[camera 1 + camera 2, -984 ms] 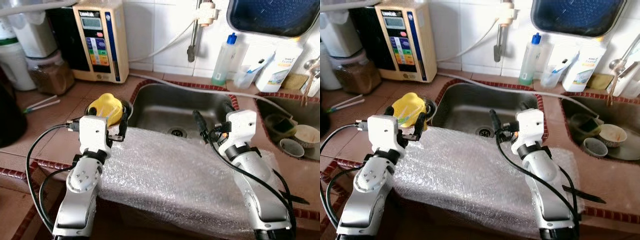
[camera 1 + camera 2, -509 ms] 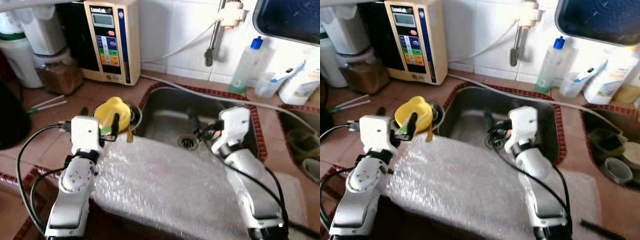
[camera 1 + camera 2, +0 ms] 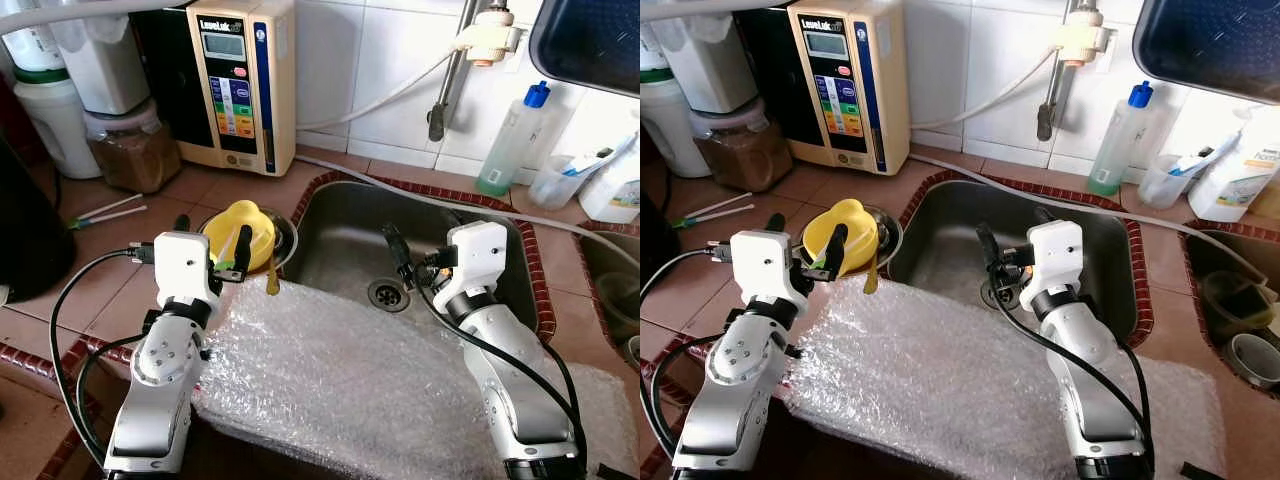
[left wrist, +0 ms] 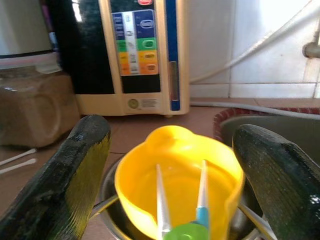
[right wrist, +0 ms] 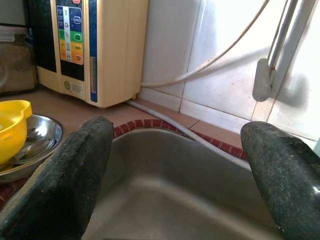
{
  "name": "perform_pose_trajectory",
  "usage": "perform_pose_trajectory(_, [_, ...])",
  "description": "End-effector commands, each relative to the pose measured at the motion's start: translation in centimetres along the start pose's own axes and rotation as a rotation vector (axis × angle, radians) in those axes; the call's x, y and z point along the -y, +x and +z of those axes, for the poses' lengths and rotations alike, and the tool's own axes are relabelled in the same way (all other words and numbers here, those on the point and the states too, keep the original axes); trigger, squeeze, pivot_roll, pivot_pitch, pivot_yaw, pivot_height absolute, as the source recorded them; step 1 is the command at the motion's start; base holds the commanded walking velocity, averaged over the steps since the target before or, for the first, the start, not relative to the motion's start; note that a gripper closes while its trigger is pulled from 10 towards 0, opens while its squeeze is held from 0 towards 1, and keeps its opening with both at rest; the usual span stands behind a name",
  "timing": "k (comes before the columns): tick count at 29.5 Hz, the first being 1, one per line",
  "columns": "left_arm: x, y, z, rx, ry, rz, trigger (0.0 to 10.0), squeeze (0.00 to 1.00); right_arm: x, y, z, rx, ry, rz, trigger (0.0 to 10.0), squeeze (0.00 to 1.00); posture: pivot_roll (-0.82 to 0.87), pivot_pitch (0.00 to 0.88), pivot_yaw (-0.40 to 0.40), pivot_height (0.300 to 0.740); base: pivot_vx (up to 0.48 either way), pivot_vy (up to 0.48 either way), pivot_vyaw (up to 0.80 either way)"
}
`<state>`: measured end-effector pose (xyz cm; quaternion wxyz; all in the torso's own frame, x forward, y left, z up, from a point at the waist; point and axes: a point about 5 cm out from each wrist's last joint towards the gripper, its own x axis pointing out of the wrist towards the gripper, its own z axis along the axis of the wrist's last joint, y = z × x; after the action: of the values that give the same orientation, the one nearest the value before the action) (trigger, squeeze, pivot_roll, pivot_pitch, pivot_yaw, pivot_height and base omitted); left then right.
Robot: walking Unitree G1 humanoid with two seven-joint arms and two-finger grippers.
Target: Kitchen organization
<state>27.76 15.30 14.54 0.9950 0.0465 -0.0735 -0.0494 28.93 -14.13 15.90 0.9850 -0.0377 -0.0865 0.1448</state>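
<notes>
Left gripper (image 4: 170,165) hangs just short of the yellow cup (image 4: 177,187), fingers spread wide with nothing between them, the cup framed squarely in the gap. Right gripper (image 5: 175,170) is out over the sink (image 3: 350,225), fingers likewise wide apart and empty.

The cup sits in a steel bowl (image 3: 285,228) on the counter, just left of the sink's near corner. It looks like thin plastic: light, stiff enough to pinch, a bit slick, and I'd judge it tips easily. Inside lean a couple of pale sticks with a green-and-blue piece (image 4: 187,227), possibly tongs or straws, loose, so they may rattle or spill if the cup tilts. Best hold, to my eye, is across the rim and wall on the side away from the spout, one finger inside and one out, kept upright.

Edges next: the bowl's rim rings the cup low down, so come in from above. Bubble wrap (image 3: 350,380) drapes the sink's front edge, soft and snaggy right under both wrists. Behind the cup stands the water machine (image 3: 240,85), well back; open counter lies left of the sink, with chopsticks (image 3: 100,210) farther out.
</notes>
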Motion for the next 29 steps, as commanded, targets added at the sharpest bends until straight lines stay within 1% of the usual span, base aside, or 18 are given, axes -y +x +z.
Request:
perform_pose_trajectory(1, [-0.1,-0.1,-0.4,-0.011,0.027,-0.001,10.0,0.00,-0.1,-0.1,0.0,-0.006,0.001,0.010,10.0,0.00,0.02,0.000,-0.003,0.740,0.000,0.000,0.00])
perform_pose_trajectory(2, [-0.4,-0.3,-0.7,-0.018,0.039,0.016,10.0,0.00,-0.2,-0.1,-0.1,-0.010,0.004,0.022,10.0,0.00,0.02,0.000,-0.006,0.740,0.000,0.000,0.00])
perform_pose_trajectory(7, [-0.7,-0.6,-0.6,0.000,0.055,0.038,10.0,0.00,-0.3,-0.1,-0.1,-0.012,0.010,0.049,10.0,0.00,0.02,0.000,-0.010,0.740,0.000,0.000,0.00])
perform_pose_trajectory(9, [-0.9,-0.8,-0.7,0.002,0.062,0.053,10.0,0.00,-0.5,-0.1,0.0,-0.016,0.018,0.082,10.0,0.00,0.02,0.000,-0.013,0.740,0.000,0.000,0.00])
perform_pose_trajectory(12, [-0.9,-1.1,-1.2,-0.018,0.061,0.036,10.0,0.00,-1.0,0.0,0.1,-0.033,0.010,0.165,10.0,0.00,0.01,0.000,-0.016,0.740,0.000,0.000,0.00])
perform_pose_trajectory(15, [-0.8,-1.2,-1.6,-0.031,0.055,0.023,10.0,0.00,-1.4,0.0,0.1,-0.048,0.017,0.215,10.0,0.00,0.01,0.000,-0.017,0.740,0.000,0.000,0.00])
perform_pose_trajectory(17, [-0.6,-1.0,-1.9,-0.038,0.043,0.008,10.0,0.00,-1.7,-0.1,-0.1,-0.067,0.023,0.254,10.0,0.00,0.01,0.000,-0.020,0.740,0.000,0.000,0.00])
perform_pose_trajectory(18, [-0.6,-1.0,-1.9,-0.038,0.043,0.008,10.0,0.00,-1.7,-0.1,-0.1,-0.067,0.023,0.254,10.0,0.00,0.01,0.000,-0.020,0.740,0.000,0.000,0.00])
perform_pose_trajectory(21, [-0.1,-0.5,-2.6,-0.066,0.008,-0.012,10.0,0.00,-2.4,-0.3,-0.3,-0.093,0.032,0.322,10.0,0.00,0.00,0.000,-0.018,0.740,0.000,0.000,0.00])
perform_pose_trajectory(27, [0.4,-0.1,-3.2,-0.088,-0.005,-0.039,10.0,0.00,-2.9,-0.5,-0.3,-0.099,0.040,0.362,10.0,0.00,0.00,0.000,-0.015,0.740,0.000,0.000,0.00])
perform_pose_trajectory(28, [0.5,0.2,-3.3,-0.092,-0.011,-0.043,7.7,0.00,-3.1,-0.6,-0.2,-0.102,0.052,0.380,10.0,0.00,-0.01,0.000,-0.015,0.740,0.000,0.000,0.00])
perform_pose_trajectory(29, [0.6,0.4,-3.4,-0.091,-0.021,-0.047,5.8,0.00,-3.2,-0.7,-0.2,-0.104,0.061,0.397,10.0,0.00,-0.01,0.000,-0.014,0.740,0.000,0.000,0.00])
